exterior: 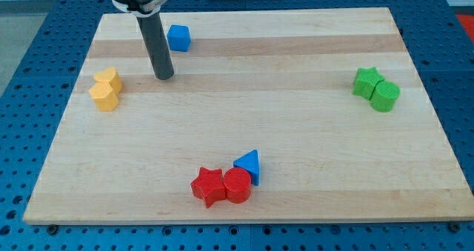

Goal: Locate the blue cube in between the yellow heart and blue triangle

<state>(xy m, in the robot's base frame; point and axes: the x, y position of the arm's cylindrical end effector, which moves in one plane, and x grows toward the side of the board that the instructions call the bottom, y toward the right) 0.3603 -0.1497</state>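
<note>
The blue cube [178,38] sits near the view's top left on the wooden board [296,132]. My tip [164,76] rests on the board just below and slightly left of the cube, a short gap apart. Two yellow blocks touch at the view's left: the upper one [109,78] looks like the yellow heart, the lower one [104,95] is a faceted yellow block. The blue triangle [249,165] stands at the view's bottom centre, far from the tip.
A red star [209,186] touches a red cylinder [238,184], which touches the blue triangle at the view's bottom. A green star [366,81] and a green cylinder [384,95] sit together at the view's right. The board lies on a blue perforated table.
</note>
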